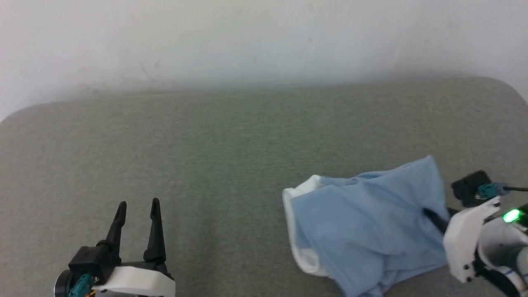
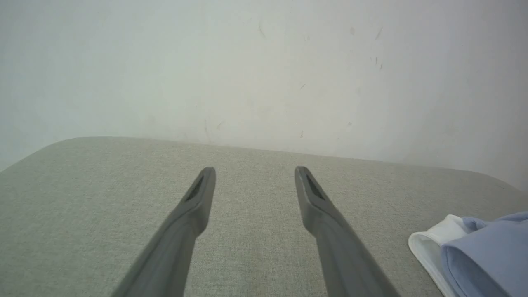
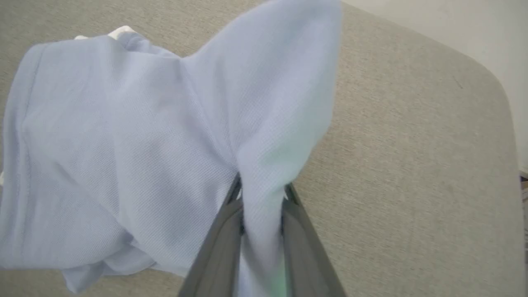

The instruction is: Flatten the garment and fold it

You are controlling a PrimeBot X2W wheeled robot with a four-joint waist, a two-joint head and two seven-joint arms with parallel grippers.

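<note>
Right hand (image 3: pixel 262 189) fingertips deep within the garment (image 1: pixel 363 222) fold

A rounded grey-green fabric surface (image 1: pixel 206 140) meets a scuffed white wall (image 1: pixel 247 37).

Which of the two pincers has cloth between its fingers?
The right pincer: it is shut on a fold of the garment. The left pincer stands open and empty.

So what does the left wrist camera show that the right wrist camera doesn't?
Left wrist view: the left hand, its dark fingers spread apart with nothing between them. Right wrist view: the right hand pinching a raised fold of the light blue soft knit shirt. Both: that shirt, the grey-green fabric-covered surface and the pale wall.
</note>
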